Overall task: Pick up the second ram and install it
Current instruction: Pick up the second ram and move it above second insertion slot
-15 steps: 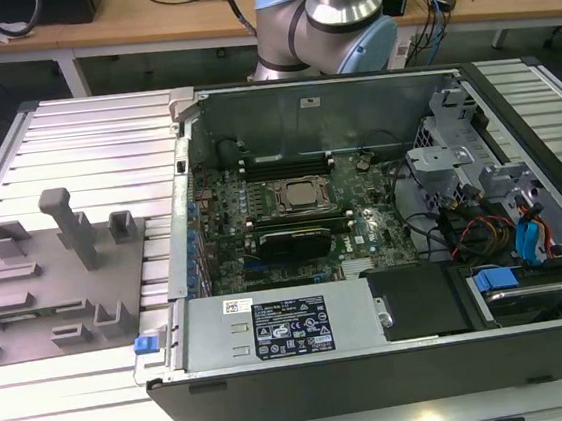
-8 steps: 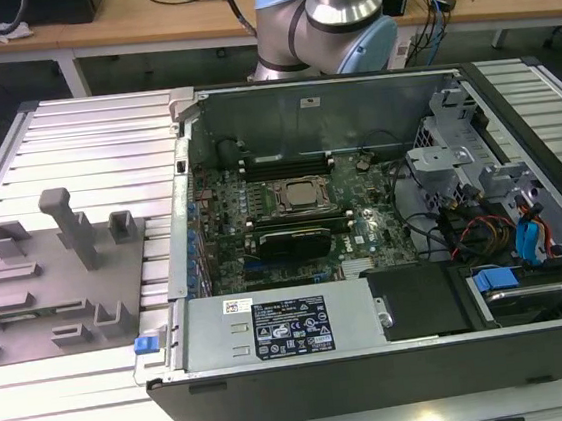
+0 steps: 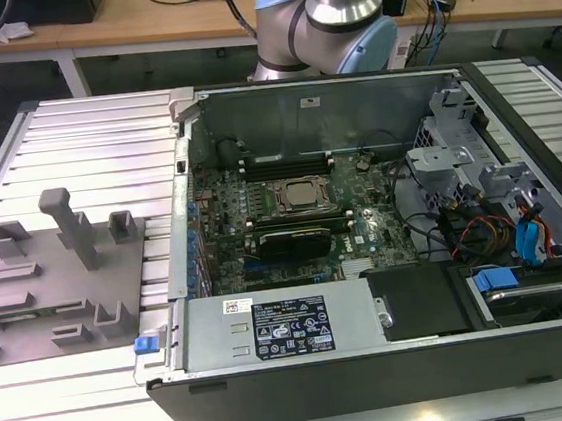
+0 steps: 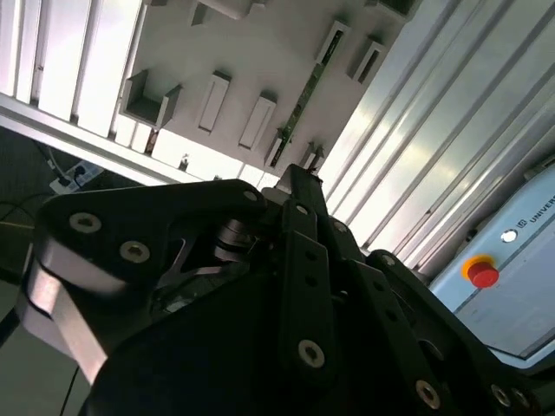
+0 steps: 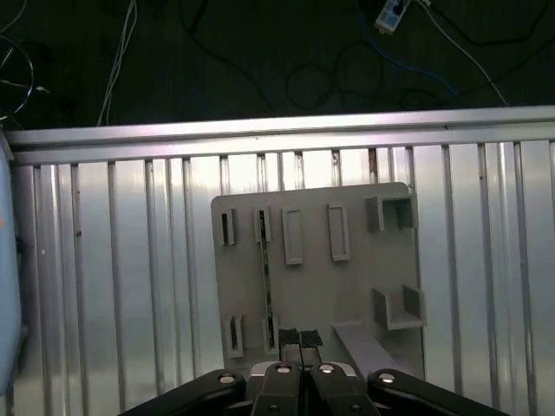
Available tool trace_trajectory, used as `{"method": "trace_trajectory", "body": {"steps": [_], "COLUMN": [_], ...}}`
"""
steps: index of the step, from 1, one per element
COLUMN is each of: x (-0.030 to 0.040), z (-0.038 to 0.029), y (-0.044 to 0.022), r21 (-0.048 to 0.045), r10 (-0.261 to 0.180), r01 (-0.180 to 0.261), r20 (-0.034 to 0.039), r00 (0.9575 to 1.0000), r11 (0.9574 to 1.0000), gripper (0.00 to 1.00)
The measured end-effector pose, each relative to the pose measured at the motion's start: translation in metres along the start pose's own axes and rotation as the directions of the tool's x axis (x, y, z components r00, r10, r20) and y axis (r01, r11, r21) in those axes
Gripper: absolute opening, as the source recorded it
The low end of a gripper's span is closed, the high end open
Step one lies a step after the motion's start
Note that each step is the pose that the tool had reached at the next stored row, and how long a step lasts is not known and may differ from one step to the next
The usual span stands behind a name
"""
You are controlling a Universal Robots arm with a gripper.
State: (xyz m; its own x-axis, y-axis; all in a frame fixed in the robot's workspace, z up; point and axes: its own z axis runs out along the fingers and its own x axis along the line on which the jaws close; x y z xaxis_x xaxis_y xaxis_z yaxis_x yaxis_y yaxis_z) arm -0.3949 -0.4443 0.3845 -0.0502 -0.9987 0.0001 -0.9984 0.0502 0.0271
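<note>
The second ram [image 5: 264,286] is a thin green stick standing on edge in a slot of the grey holder tray [image 5: 347,286]. In the second wrist view the second ram [image 4: 303,100] runs slantwise across the same tray [image 4: 260,52]. My gripper [image 5: 298,340] hangs well above the tray, a little to one side of the stick. Its two dark fingertips [image 5: 286,336] are pressed together with nothing between them. In the second wrist view the black gripper body rises to a narrow tip [image 4: 301,178] short of the stick. The exterior view has the holder tray [image 3: 29,297] on its left.
An open computer case [image 3: 376,351] lies on the ribbed metal table [image 3: 83,141], with its motherboard and CPU socket [image 3: 298,196] exposed. Black memory slots [image 3: 286,158] run beside the socket. The arm's base [image 3: 322,25] stands behind the case. Cables lie on the dark floor [image 5: 260,61] past the table edge.
</note>
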Motion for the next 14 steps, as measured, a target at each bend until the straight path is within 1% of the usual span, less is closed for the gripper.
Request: {"method": "trace_trajectory", "body": {"steps": [12,13,14], "x": [-0.0001,-0.0001,-0.0001], "z": [0.0,0.0,0.0], "y": [0.0001,0.0001,0.0001], "r21": [-0.0001,-0.0001,-0.0001], "r10": [-0.004,-0.004,-0.004], "r01": [0.004,0.004,0.004], "r20": [-0.0003,-0.0003,-0.0003], "r00": [1.0,1.0,1.0], "r11": [1.0,1.0,1.0], "gripper": [0.11,0.17,0.29]}}
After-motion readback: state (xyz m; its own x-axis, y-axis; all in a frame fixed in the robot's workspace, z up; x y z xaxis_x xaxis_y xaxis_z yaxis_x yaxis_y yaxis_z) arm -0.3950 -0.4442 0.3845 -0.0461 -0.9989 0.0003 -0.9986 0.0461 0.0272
